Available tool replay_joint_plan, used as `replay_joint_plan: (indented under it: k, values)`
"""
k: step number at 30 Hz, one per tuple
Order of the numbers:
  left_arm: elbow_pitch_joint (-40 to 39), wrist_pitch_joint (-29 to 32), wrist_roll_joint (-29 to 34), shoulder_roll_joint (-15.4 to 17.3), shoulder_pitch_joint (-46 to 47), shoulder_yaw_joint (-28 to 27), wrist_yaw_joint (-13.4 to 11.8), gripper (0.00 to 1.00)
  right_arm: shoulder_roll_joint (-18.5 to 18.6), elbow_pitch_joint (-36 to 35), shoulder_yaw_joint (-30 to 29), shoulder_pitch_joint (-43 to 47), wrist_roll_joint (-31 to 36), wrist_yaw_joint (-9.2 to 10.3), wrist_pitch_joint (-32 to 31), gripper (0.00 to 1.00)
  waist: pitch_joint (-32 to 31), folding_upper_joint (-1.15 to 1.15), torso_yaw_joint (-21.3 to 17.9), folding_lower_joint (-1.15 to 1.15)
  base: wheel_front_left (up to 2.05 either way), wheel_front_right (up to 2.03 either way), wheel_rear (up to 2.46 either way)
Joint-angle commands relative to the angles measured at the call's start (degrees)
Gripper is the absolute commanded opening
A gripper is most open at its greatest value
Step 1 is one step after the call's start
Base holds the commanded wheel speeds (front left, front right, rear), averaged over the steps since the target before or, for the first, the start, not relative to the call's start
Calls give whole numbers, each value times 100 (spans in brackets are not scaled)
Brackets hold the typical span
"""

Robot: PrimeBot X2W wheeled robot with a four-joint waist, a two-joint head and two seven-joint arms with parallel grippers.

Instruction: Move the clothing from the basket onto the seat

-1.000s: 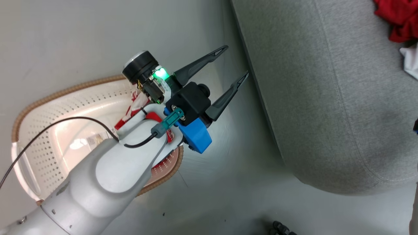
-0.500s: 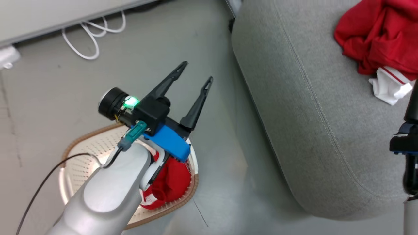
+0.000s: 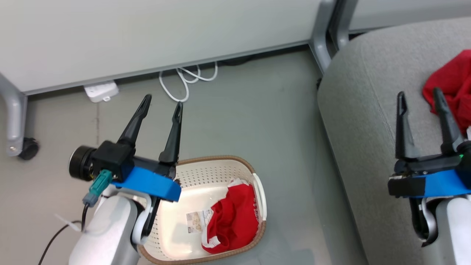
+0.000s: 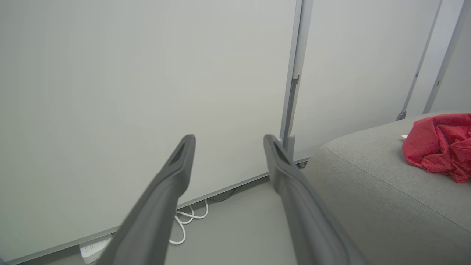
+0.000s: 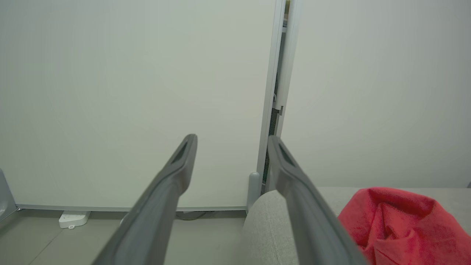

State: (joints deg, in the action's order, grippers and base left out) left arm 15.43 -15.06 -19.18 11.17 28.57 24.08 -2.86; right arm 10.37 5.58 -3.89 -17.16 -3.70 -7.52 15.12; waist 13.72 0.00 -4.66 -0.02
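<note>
Closest in is the basket [image 3: 220, 159], cream perforated plastic with a brown woven-look rim, sitting on the grey floor [image 3: 265, 110]. One red garment [image 3: 235, 217] with white striped trim is bunched up inside, against the basket's right-hand wall, and a barcode sticker [image 3: 197, 220] sits on the basket bottom just left of it. The left end effector [image 3: 163, 101] hangs above the basket's left end with its wrist over the rim. Its two dark fingers are spread wide with nothing between them, pointing out past the basket's far edge. Over to the right of the basket, the right end effector [image 3: 418, 92] is spread just as wide and is just as empty. It's hanging over the seat [image 3: 360, 110], the big light grey upholstered one standing right of the basket with a strip of floor in between. The other red garment [image 3: 450, 82] lies crumpled on that cushion, well right of the basket. One fingertip lines up with it in the head view, but honestly I can't tell if they touch. Beyond the basket there's a looped white cable [image 3: 187, 79] and a white power strip [image 3: 101, 91] at the foot of a pale partition panel [image 3: 147, 33]. A caster wheel [image 3: 28, 149] sits off to the basket's far left.
</note>
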Motion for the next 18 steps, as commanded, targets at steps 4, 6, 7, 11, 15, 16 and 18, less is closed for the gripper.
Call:
replay_joint_plan:
  k: [4,6,7,11,15,16,18]
  values:
    - [-75,-16,146,-115,-431,-340,94,100,-63,37,209,271,-69,6,5,100,-404,0,389,2,0,0,0]
    - [-96,-16,232,-190,-631,-493,148,100,-105,62,300,387,-95,6,5,100,-501,0,464,2,0,0,0]
    - [-109,-16,272,-219,-727,-563,182,100,-123,69,341,448,-102,6,5,100,-543,0,495,2,0,0,0]
    - [-144,-16,414,-328,-1080,-860,309,100,-192,109,458,741,-149,6,5,100,-711,0,584,2,0,0,0]
    - [-179,-16,590,-387,-1386,-1102,459,100,-257,191,488,999,-199,6,5,100,-841,0,608,2,0,0,0]
    - [-192,-16,633,-403,-1454,-1157,496,100,-277,207,480,1057,-214,6,5,100,-875,0,612,2,0,0,0]
    - [-219,-16,703,-435,-1594,-1262,559,100,-309,239,480,1173,-230,6,5,100,-940,0,615,2,0,0,0]
